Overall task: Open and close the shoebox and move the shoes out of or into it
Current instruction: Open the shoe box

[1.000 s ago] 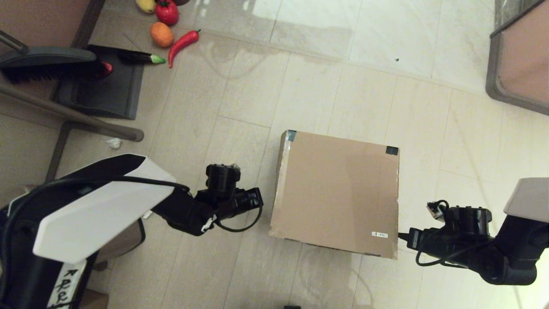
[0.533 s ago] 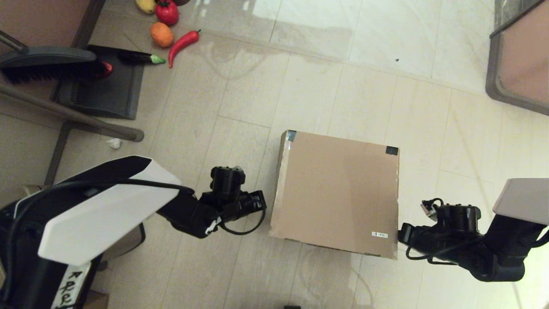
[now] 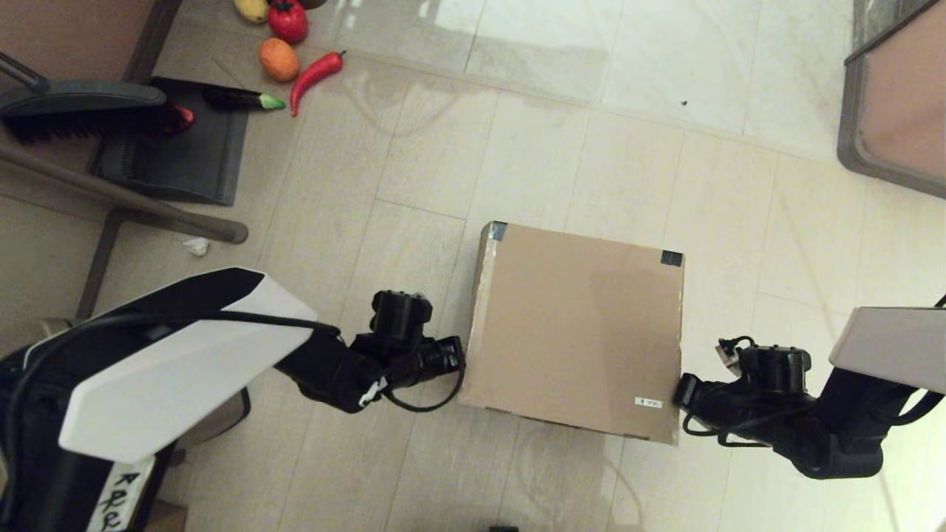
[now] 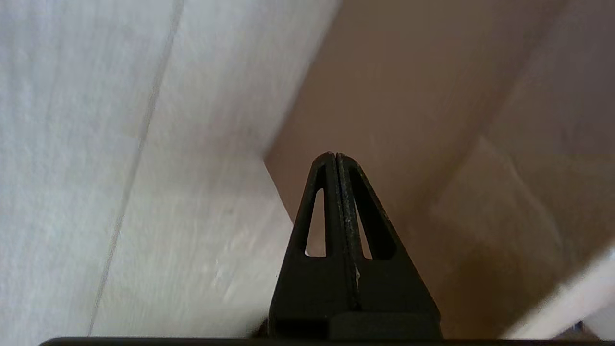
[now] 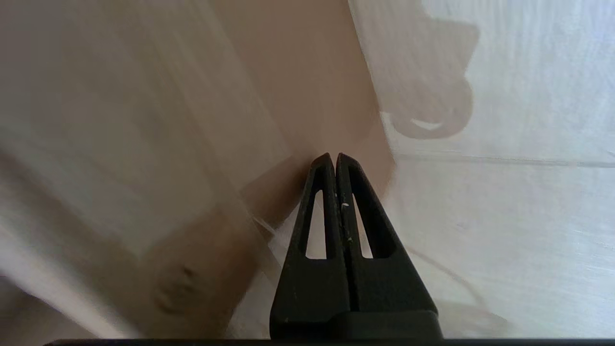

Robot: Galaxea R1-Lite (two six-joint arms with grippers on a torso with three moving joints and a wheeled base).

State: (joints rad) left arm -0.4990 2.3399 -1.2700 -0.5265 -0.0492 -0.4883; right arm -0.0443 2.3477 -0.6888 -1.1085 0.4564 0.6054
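Now the closed shoebox sits mid-frame on pale floor tiles, toy vegetables upper left. Left gripper and right gripper flank it, jaws together.

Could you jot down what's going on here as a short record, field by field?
box: brown cardboard shoebox on the tiled floor, lid shut
shoes: none visible
left gripper: shut, empty, at the box's left side near its front corner
right gripper: shut, empty, at the box's right side near the white label
contact: cannot tell if either tip touches the cardboard
far left floor: toy vegetables, dustpan and brush
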